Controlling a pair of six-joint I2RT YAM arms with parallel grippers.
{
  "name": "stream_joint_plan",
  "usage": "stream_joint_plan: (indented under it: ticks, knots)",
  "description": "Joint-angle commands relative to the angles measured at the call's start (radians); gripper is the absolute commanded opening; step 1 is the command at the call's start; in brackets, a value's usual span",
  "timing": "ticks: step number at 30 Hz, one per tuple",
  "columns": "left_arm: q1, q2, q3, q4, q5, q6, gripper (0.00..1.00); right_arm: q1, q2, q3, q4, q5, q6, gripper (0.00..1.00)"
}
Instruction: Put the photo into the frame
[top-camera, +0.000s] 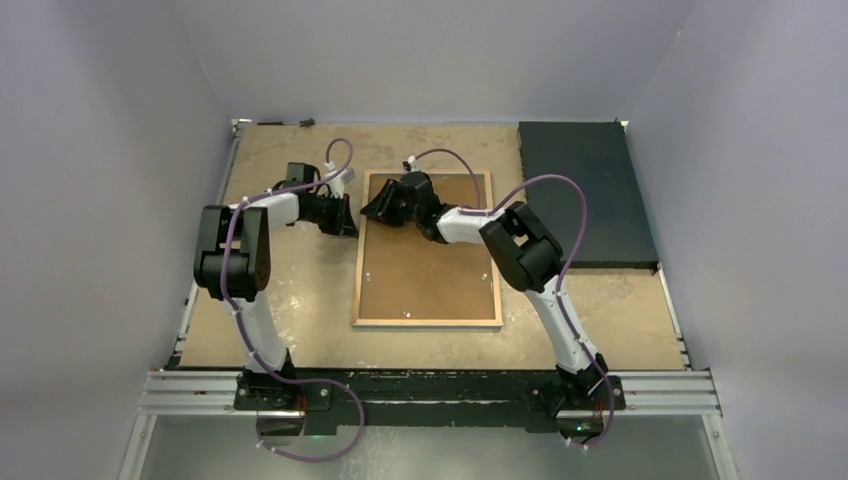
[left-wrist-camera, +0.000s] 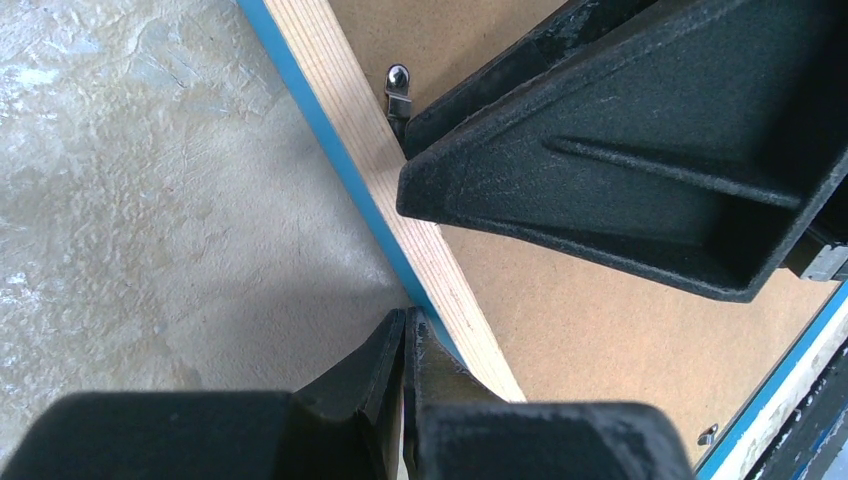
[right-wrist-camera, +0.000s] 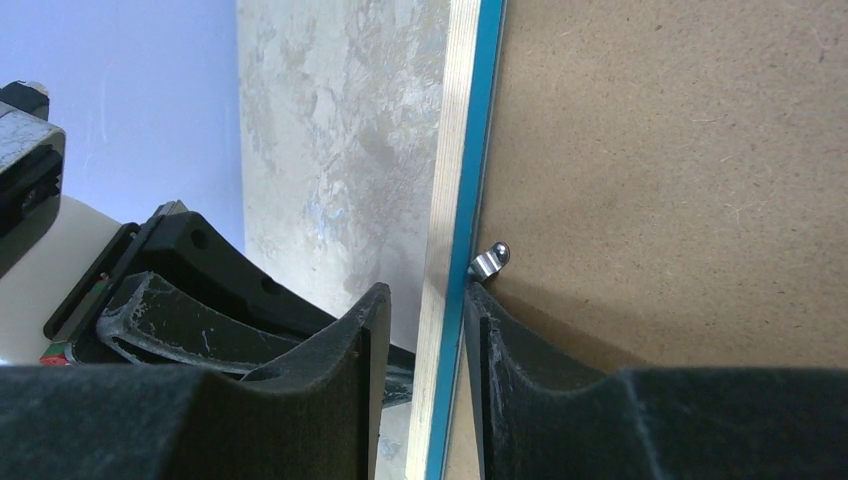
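We're looking into a robotics lab cell: plain pale walls (top-camera: 100, 200) are closing in around the table (top-camera: 300, 290), an aluminium rail (top-camera: 430, 392) is running along the table's near edge, and two arms (top-camera: 235, 250) trailing purple cables (top-camera: 572, 200) are reaching over the table.

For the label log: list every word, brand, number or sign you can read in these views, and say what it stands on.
None: no view shows any readable text.
The frame, its brown backing board, the dark mat and the table carry no lettering, numbers or signs.
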Motion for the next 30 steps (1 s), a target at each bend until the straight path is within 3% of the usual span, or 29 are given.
stream_joint_plan:
  ticks: [1,12,30]
  knots:
    - [-0.003,-0.019,-0.007,0.018,0.042,0.005,0.00,0.011,-0.017,-0.021,0.050,0.054,0.024,0.36]
    - [-0.005,-0.007,-0.009,0.015,0.040,0.024,0.00,0.017,-0.008,-0.098,0.202,0.070,0.105,0.35]
    - [-0.019,-0.007,0.001,0.010,0.042,0.026,0.00,0.026,-0.002,-0.103,0.273,0.087,0.169,0.40]
